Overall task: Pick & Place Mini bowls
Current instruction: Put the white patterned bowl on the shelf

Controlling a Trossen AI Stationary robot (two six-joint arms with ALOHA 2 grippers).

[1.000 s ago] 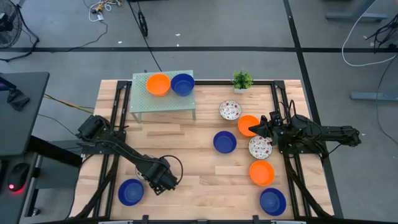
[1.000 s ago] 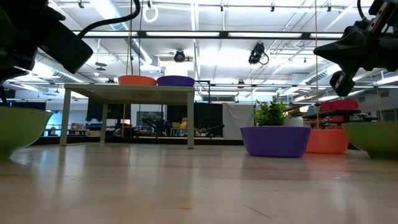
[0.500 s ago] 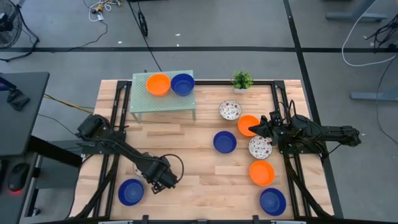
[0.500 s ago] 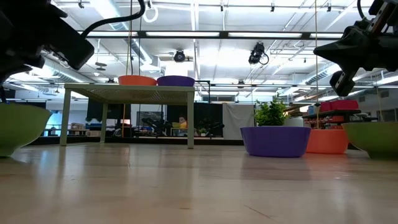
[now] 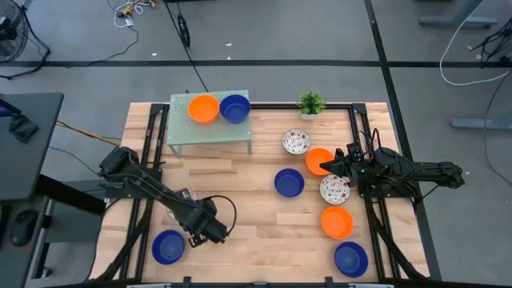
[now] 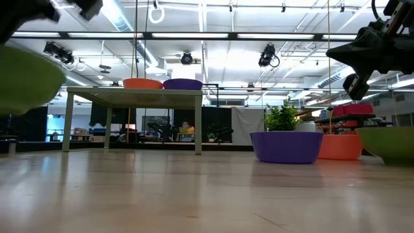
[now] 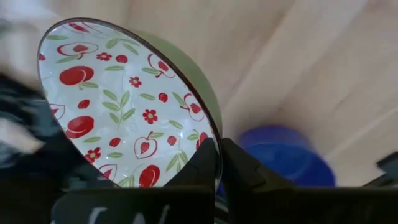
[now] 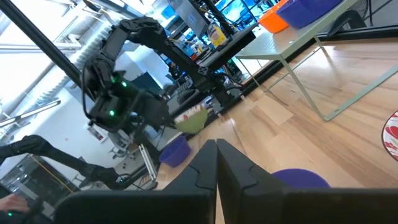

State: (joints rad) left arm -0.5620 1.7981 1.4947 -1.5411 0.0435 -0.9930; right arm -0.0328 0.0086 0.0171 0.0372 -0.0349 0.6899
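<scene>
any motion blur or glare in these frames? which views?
Left wrist view: red-patterned mini bowl sharp, pinched at its rim by the left gripper; wood tabletop and blue bowl beyond are soft. Low view: green-looking bowl at the picture's left is smeared, and ceiling lights blow out. High view: evenly lit, crisp.

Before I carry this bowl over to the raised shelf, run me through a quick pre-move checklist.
1. Grip: left gripper is shut on the rim of the red-patterned bowl: ok.
2. Lift: the low view shows the bowl clear of the table: ok.
3. Neighbour: the blue bowl sits close beside the left gripper; contact: cannot tell.
4. Space on the shelf: the orange bowl and second blue bowl sit along its back part, the front part looks bare: ok.
5. Right gripper: shut, empty, over the bowls on the right side, away from the shelf: ok.
</scene>
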